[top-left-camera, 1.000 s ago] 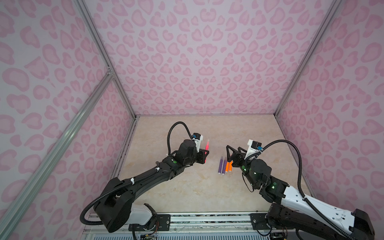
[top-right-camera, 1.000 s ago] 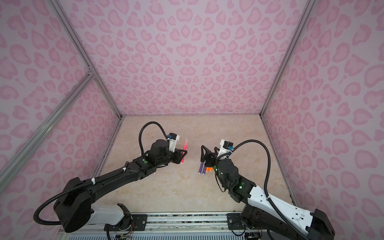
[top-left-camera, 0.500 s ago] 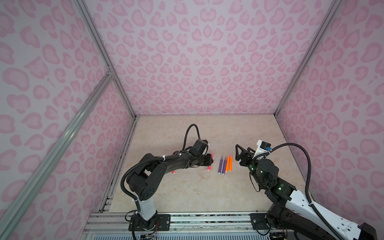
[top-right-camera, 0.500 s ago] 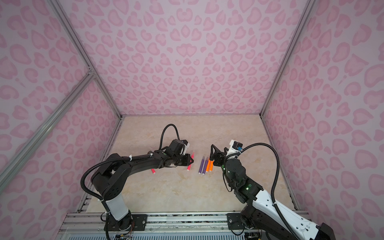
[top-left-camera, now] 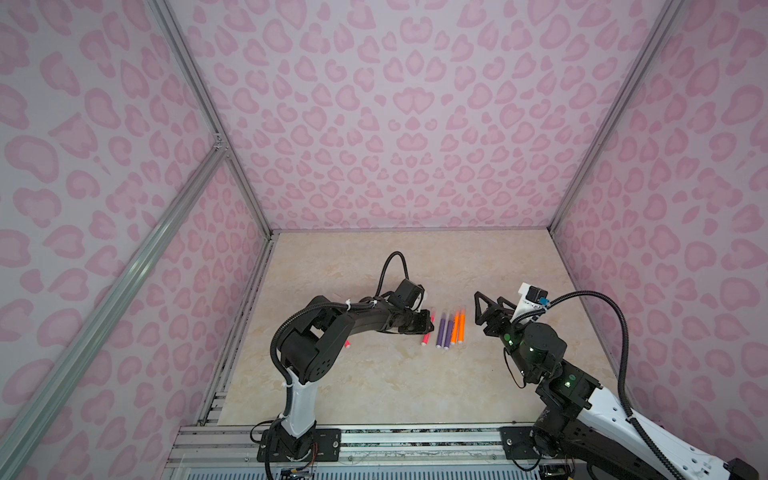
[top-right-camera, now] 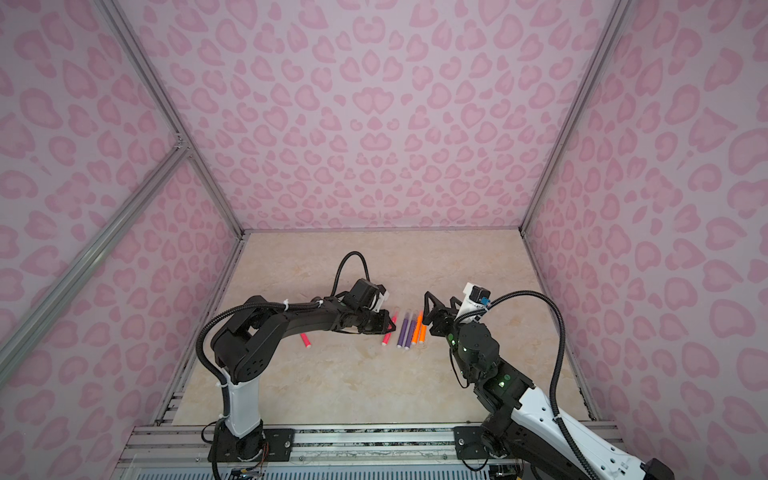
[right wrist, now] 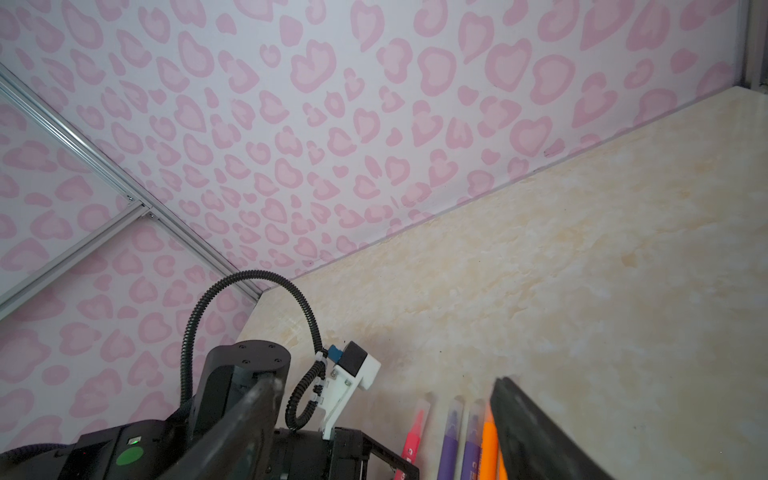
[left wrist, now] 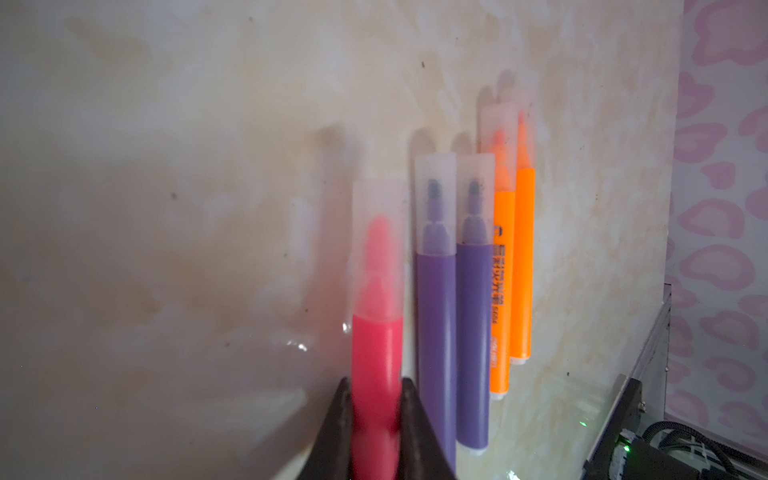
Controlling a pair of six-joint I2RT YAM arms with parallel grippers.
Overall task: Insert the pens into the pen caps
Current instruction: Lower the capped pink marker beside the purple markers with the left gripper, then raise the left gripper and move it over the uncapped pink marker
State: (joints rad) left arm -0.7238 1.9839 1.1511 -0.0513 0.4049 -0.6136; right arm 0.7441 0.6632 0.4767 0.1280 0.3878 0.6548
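The left arm [top-left-camera: 328,336] and right arm [top-left-camera: 536,353] are black, each with a white link [top-left-camera: 301,399], the left's nearest the slotted aluminium rail [top-left-camera: 415,446], where black base plates [top-left-camera: 324,440] are screwed down. A ribbed black cable [top-left-camera: 622,332] arches over each. Green lights [top-left-camera: 567,378] dot the right arm. The right tool [top-left-camera: 490,301] has a white camera bracket [top-left-camera: 525,303] and black triangular fingers [right wrist: 536,436].

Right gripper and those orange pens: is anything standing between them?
Nothing visible. The open right gripper hovers just right of the orange pens, which end the row on its side. The left gripper, shut on a pink pen, is at the row's other end, beyond the purple pens.
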